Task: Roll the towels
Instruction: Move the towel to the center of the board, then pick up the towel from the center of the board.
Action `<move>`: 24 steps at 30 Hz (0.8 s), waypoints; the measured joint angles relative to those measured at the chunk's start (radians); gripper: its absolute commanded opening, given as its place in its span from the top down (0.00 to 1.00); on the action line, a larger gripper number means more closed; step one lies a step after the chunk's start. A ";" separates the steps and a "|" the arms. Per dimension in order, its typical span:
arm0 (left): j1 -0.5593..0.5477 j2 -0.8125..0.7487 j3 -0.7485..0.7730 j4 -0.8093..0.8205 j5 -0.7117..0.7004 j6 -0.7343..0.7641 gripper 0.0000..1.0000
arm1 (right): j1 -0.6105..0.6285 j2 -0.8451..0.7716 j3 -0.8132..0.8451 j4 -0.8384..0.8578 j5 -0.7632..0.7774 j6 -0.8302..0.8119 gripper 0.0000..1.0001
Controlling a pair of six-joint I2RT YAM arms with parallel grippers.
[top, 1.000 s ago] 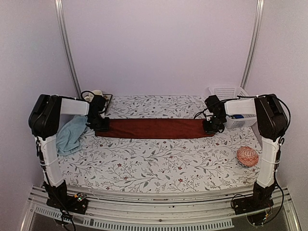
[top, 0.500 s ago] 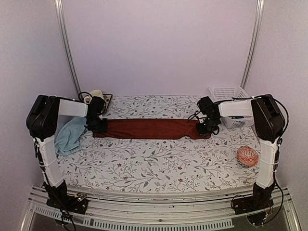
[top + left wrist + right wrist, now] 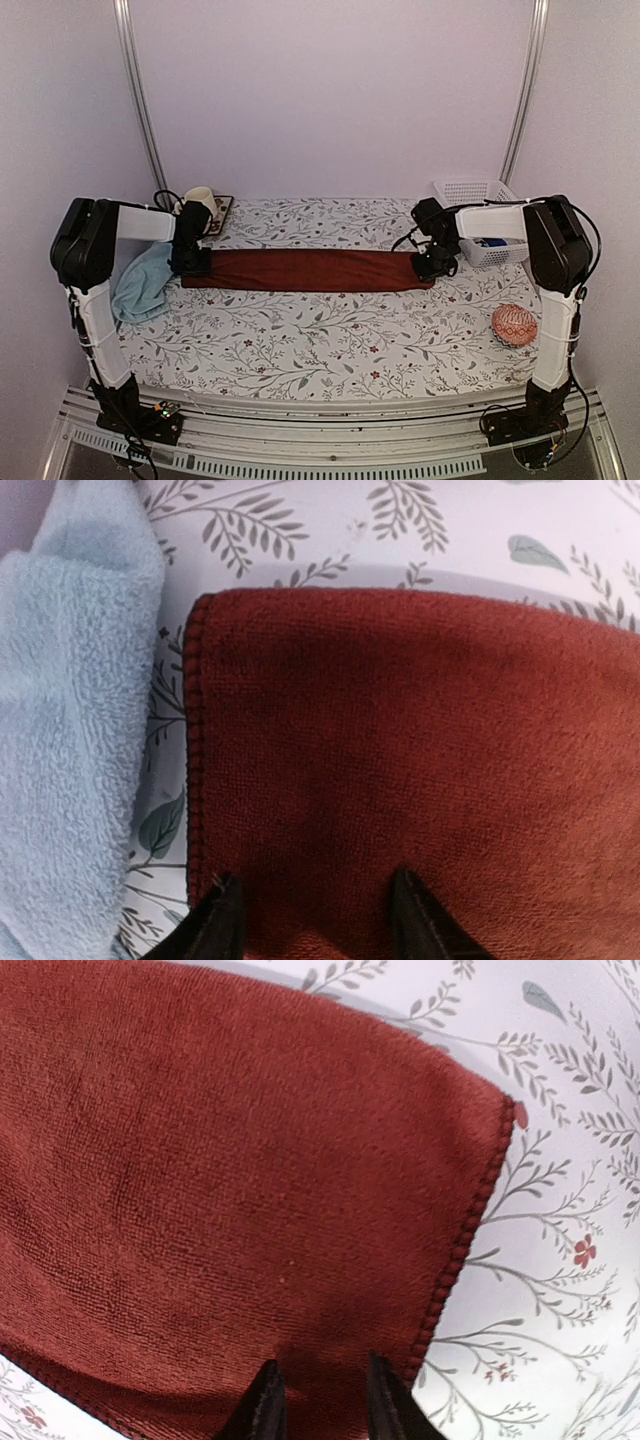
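The dark maroon towel (image 3: 305, 270) is lying flat as a long, narrow folded strip across the far half of the tabletop (image 3: 330, 340), running from near the left edge toward the right edge. The left hand (image 3: 315, 880) is hanging over the strip's left end with its fingers standing well apart. Flat cloth is showing between them and nothing is pinched. The right hand (image 3: 321, 1362) is sitting over the right end, near the corner hem. Its fingers are parted only a little, and here too the cloth is lying smooth in the gap, so it appears to be gripping nothing.

The pale light blue towel (image 3: 145, 280) is lying crumpled at the left edge of the tabletop, just beside the maroon strip's left end, and it is not yet folded.

Judging by this layout, the task is sitting at an early stage: one towel is looking prepared for rolling, but no turn of a roll is showing at either end. Rolling the maroon strip, then folding and rolling the blue one, is what is remaining.
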 measured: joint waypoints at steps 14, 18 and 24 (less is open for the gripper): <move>-0.008 -0.026 0.065 -0.074 -0.008 0.012 0.03 | -0.094 -0.100 -0.041 0.013 -0.157 0.090 0.51; -0.038 -0.057 0.079 -0.077 -0.008 0.015 0.03 | -0.100 -0.100 -0.114 0.064 -0.219 0.163 0.51; -0.065 -0.105 0.083 -0.086 -0.008 0.024 0.03 | -0.101 -0.095 -0.147 0.116 -0.262 0.252 0.51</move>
